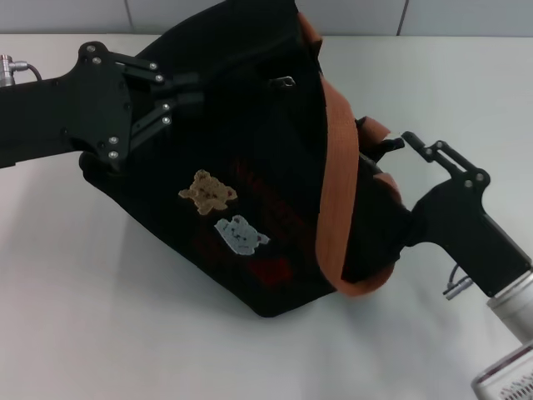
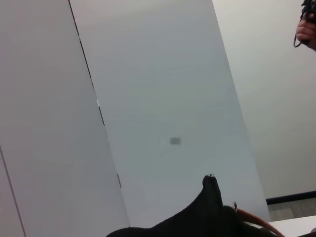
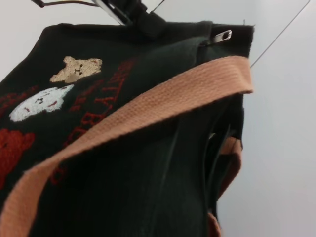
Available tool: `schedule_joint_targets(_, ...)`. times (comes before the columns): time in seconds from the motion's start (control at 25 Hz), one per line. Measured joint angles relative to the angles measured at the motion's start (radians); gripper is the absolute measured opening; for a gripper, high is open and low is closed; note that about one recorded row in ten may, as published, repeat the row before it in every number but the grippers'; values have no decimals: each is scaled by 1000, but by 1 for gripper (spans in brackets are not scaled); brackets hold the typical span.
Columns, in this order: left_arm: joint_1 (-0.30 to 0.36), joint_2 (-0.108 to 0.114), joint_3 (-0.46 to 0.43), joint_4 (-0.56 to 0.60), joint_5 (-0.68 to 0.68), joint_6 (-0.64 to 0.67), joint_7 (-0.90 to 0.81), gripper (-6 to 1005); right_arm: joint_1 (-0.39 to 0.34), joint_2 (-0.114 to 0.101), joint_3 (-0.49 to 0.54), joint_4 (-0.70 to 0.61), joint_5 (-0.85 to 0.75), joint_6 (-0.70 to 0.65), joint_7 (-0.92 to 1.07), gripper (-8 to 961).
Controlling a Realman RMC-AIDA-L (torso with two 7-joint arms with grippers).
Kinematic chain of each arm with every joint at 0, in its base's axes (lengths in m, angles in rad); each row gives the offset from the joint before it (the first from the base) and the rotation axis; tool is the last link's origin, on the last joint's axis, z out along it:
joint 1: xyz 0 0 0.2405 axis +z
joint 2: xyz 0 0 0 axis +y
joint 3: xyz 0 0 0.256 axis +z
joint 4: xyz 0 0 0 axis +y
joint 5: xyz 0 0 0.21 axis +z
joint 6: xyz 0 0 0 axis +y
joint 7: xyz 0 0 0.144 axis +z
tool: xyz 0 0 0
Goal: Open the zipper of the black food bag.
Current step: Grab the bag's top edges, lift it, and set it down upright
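Zipper pull tab (image 1: 286, 82) shows as a small silver bit near the bag's upper edge, head view; the black track itself can't be picked out against the black fabric, so open or closed is unclear. Left gripper (image 1: 193, 90) sits at the bag's upper left side, fingers reaching into the fabric; tips blend with the black cloth, but it is pinching the bag. Right gripper (image 1: 398, 144) is at the bag's right edge beside the orange-brown strap (image 1: 336, 179); one finger is partly hidden behind the strap and bag, and the gripper is part open, not gripping. Black food bag (image 1: 250, 150) is held up tilted over the white table (image 1: 108, 333), between the two arms, tan bear patch (image 1: 207, 192) and pale blue bear patch (image 1: 241, 234) facing up, red mark (image 1: 271, 270) below them. Right wrist view: bag close up, strap across it, silver tab (image 3: 222, 35) at the bag's corner, a dark gripper part (image 3: 133, 12) cut off at the frame edge. Left wrist view: mostly wall; a dark peak of bag fabric (image 2: 210, 207), a bit of orange-brown strap and a person's hand show.
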Motion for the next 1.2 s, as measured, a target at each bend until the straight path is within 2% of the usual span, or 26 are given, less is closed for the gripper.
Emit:
schedule_joint_targets(0.36, -2, 0, 0, -21, 3, -5, 8, 93, -20, -2, -1, -6, -2, -43, -5, 508)
schedule_joint_targets(1.2, -14, -2, 2, -27, 4, -5, 12, 92, -19, 1, -9, -39, -5, 5, 2, 509)
